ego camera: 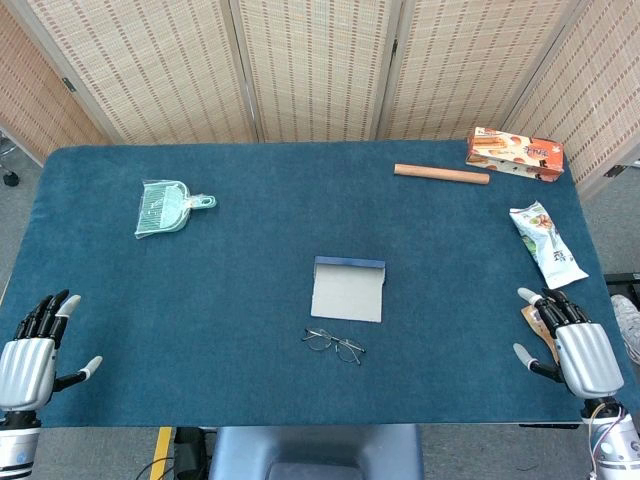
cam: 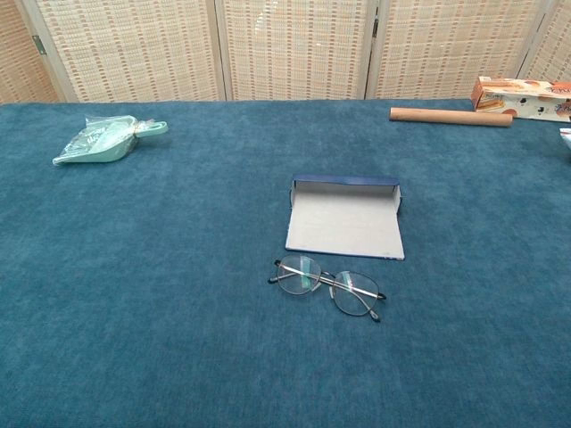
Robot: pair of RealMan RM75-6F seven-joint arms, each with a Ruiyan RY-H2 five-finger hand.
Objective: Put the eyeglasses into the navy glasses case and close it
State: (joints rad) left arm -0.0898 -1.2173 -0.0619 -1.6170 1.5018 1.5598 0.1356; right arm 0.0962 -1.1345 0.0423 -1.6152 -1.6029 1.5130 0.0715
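Wooden rod (ego camera: 441, 174); snack box (ego camera: 514, 153) beside it.

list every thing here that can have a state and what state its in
glasses case: open, flap lying flat, nothing inside
eyeglasses: on the cloth, just in front of the case, not held
left hand: holds nothing, fingers apart
right hand: holds nothing, fingers apart
dustpan: flat on the cloth, in a clear wrapper

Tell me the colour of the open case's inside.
Light grey inside the glasses case, with a navy rim; chest view shows it best.
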